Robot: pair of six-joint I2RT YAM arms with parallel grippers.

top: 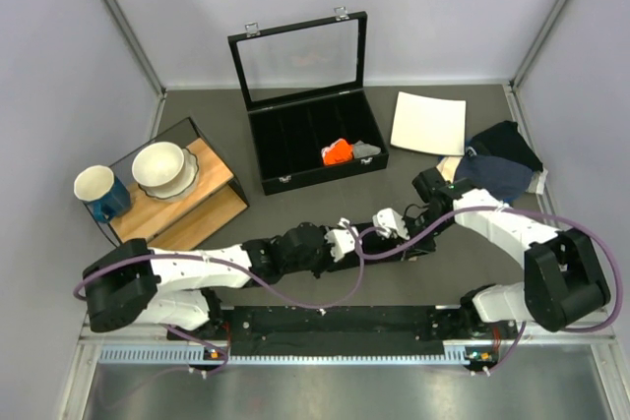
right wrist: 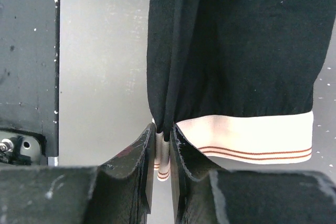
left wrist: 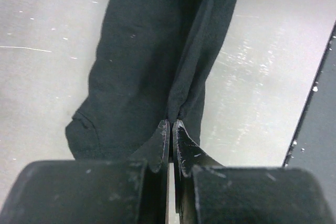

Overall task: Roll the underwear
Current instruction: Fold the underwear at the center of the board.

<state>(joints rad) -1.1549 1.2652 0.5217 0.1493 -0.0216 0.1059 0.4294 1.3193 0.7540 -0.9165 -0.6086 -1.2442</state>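
Clamped at both ends: black underwear (right wrist: 241, 51), folded lengthwise and lying out straight ahead of each set of fingers on the grey table (right wrist: 105, 51). Narrowed almost to touching on the pale waistband (right wrist: 252, 140) with its thin brown stripes, the right gripper (right wrist: 163, 129), biting the folded corner right at the fingertips, with the rest of the band running off to its right. Likewise nipped tight on a crease of the plain black hem, the left gripper (left wrist: 171, 124), cloth spreading forward and to its left. Expect light, limp, slightly stretchy cloth: no stiffness to hold a shape, likely to slump or unroll once let go, yet grippy enough to stay in a pinch. Best taken at a doubled edge, waistband first, as probably firmer there. Further off in the top view, beyond the right gripper: a white plate (top: 429, 123) and a navy garment (top: 497, 169); beyond the left gripper, an open black compartment case (top: 315, 140) with an orange cloth roll (top: 337, 151) inside.
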